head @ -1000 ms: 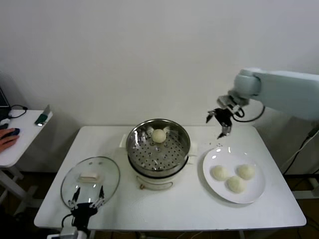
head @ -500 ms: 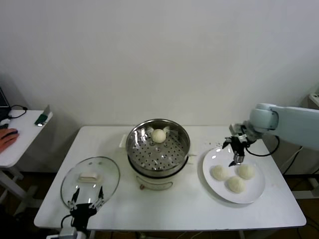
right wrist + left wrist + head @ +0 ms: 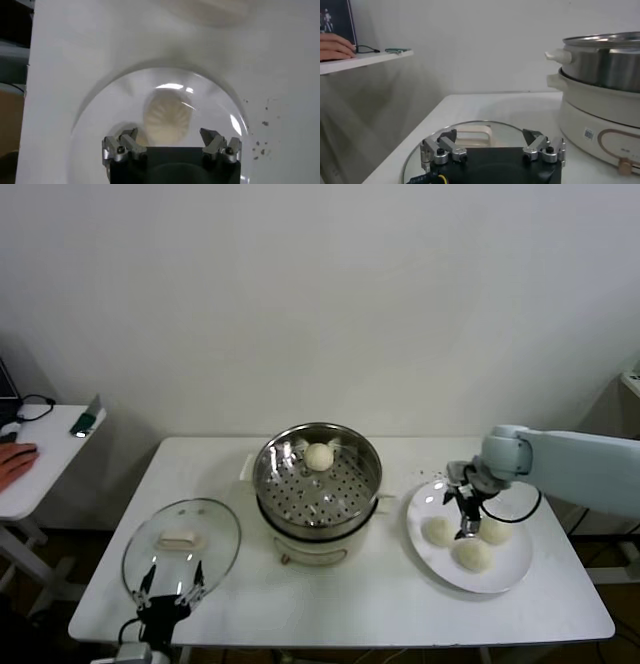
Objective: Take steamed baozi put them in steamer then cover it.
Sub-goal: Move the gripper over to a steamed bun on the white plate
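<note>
The steamer stands mid-table with one baozi inside at the back. Three baozi lie on a white plate at the right. My right gripper is open, low over the plate between the three buns. In the right wrist view one baozi lies just ahead of the open jaws on the plate. The glass cover lies flat at front left, with its cream handle. My left gripper is open at the cover's near edge; the cover also shows in the left wrist view.
A side table with a person's hand stands at far left. The steamer's pot base is close on the left wrist view's side. Small dark crumbs lie on the table beside the plate.
My right gripper has come down from high behind the plate to just above the buns, moving toward the table's front. The left arm, the cover and the steamer have not moved.
</note>
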Motion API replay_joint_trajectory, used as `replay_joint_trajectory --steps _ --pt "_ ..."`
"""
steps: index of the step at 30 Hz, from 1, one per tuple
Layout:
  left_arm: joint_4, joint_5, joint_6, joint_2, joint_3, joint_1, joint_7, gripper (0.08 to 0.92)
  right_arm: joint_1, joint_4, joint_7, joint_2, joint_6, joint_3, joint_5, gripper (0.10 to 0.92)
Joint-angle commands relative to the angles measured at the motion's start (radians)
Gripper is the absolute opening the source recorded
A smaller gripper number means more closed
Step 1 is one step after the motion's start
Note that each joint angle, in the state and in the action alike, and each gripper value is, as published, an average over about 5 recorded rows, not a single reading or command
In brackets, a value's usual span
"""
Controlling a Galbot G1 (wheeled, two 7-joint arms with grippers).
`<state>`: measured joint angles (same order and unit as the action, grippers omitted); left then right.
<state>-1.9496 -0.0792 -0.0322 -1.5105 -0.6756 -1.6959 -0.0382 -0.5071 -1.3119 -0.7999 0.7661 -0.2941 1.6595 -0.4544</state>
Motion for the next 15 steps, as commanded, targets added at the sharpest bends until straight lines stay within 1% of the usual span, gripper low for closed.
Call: replay_joint_trajectory --steps 1,15 --pt "0.002 0.001 0.002 0.000 0.000 -0.001 -0.001 0.823 0.101 0.043 0.011 0.016 -0.021 -0.070 0.046 0.823" --pt "0.008 0.000 0.005 0.000 -0.001 0.002 -0.003 0.823 0.136 0.065 0.022 0.039 -0.030 -0.106 0.053 0.818"
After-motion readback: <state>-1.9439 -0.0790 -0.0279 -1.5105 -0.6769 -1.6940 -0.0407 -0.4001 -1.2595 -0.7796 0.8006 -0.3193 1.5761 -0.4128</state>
